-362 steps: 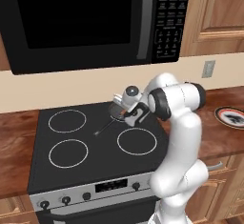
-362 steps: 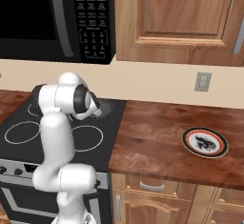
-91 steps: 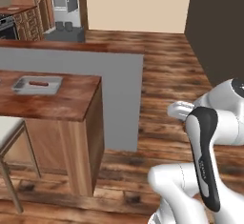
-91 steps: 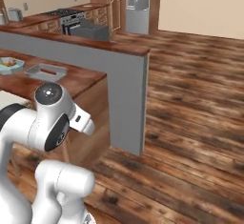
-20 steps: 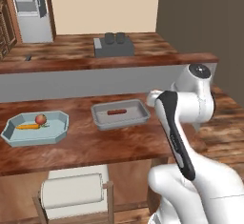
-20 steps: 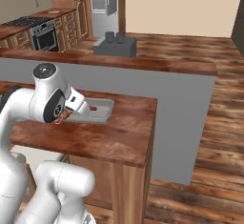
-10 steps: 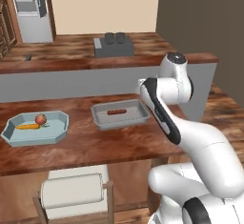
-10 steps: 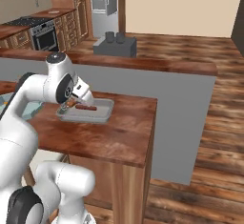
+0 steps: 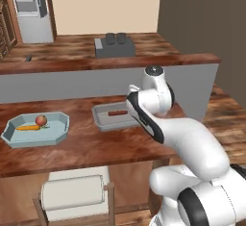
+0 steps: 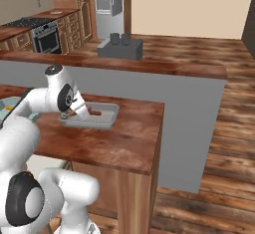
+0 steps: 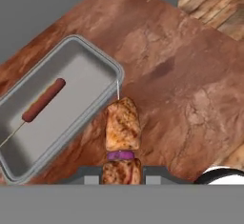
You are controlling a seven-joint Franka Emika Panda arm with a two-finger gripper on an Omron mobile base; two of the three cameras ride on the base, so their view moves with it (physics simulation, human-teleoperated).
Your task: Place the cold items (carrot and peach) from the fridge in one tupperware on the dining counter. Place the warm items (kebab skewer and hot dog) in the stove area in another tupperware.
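The kebab skewer point(image 11: 122, 137) is being gripped tight by the closed gripper point(image 11: 122, 171), hanging over the rim of the grey tupperware point(image 11: 28, 161), its thin tip over the edge. Inside that container the hot dog point(image 11: 44, 100) is lying flat. Further along the wooden counter point(image 9: 86, 148), well apart, a carrot point(image 9: 28, 128) and peach point(image 9: 41, 119) are being held in the blue tupperware point(image 9: 14, 138).
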